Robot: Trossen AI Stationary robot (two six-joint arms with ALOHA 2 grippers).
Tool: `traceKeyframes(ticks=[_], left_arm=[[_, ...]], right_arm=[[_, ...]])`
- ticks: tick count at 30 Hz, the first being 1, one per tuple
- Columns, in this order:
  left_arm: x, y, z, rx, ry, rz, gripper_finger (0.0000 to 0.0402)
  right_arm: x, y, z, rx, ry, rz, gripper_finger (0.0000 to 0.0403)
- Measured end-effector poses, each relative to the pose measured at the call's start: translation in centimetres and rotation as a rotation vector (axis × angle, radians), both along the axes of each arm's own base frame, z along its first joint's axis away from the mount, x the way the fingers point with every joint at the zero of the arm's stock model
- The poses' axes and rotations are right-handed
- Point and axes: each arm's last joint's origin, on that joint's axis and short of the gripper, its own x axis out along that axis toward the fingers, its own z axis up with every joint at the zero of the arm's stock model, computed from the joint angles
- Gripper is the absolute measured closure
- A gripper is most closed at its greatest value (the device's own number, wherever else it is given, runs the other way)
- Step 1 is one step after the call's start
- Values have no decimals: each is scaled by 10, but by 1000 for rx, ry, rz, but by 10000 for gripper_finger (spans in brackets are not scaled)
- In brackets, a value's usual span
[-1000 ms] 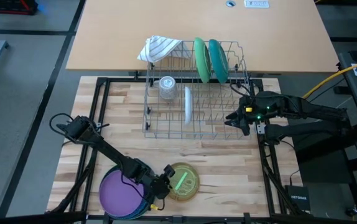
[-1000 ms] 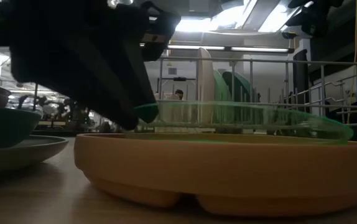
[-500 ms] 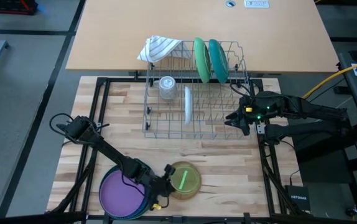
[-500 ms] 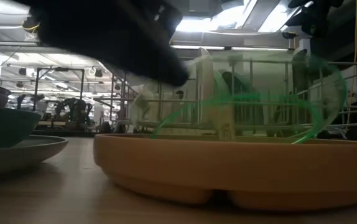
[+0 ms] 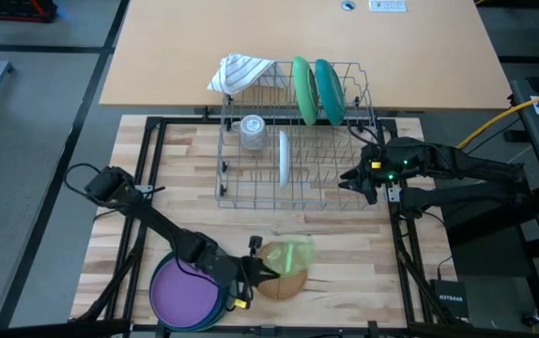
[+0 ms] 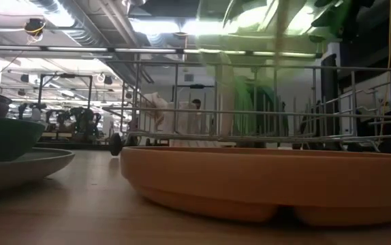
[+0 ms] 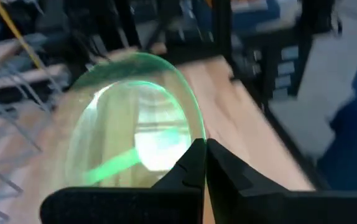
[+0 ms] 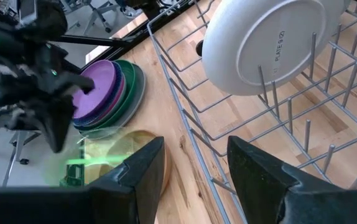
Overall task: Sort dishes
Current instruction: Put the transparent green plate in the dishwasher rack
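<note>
A: How far along is the sorting?

B: Partly done, I'd judge. Three dishes stand on edge in the wire rack (image 5: pixel 241 192): a green plate (image 5: pixel 303 89) and a teal plate (image 5: pixel 328 90) side by side at the far end, and a white plate (image 5: pixel 284 157) alone in the middle. A small clear glass (image 5: pixel 252 127) sits in the rack's far left part, and a striped cloth (image 5: pixel 239 71) hangs over its far left corner.

A: And what is left?

B: A stack of dishes (image 5: pixel 186 293) with a purple plate on top, at the near left of the bench (image 5: pixel 345 252), and a tan divided plate (image 5: pixel 286 279) just right of it. Most of the pile looks untouched.

A: What is the left arm doing?

B: The left gripper (image 5: pixel 268 274) is at the near edge, its jaws closed on the rim of a clear green plate (image 5: pixel 292 253), which is tilted up above the tan plate. The left wrist view shows the rim pinched between the fingers (image 7: pixel 188 171).

A: And the right one?

B: The right gripper (image 5: pixel 347 178) waits at the rack's right side with its jaws partly open, holding nothing.

A: So the next step?

B: Probably carrying the green plate to a free slot in the rack, then working through the stack
</note>
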Motion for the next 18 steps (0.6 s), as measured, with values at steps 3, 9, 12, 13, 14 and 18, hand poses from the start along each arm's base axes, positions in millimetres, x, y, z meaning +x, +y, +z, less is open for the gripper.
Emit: traceKeyframes(ticks=[3,9,12,13,14,18], left_arm=[[-4,3,19,-59,-77,54,401],[-16,9,52,-166,-181,177,401],[-21,12,66,-228,-252,243,401],[-22,14,72,-250,-278,269,401],[-24,16,77,-276,-303,298,401],[-30,23,92,-337,-391,415,401]], right_arm=[[0,0,0,-3,-1,2,224],[-1,-1,4,-106,-47,4,224],[-1,-3,10,-175,-103,-20,224],[-1,-3,11,-201,-118,-29,224],[0,-4,14,-220,-143,-41,224],[2,-5,20,-287,-197,-71,224]])
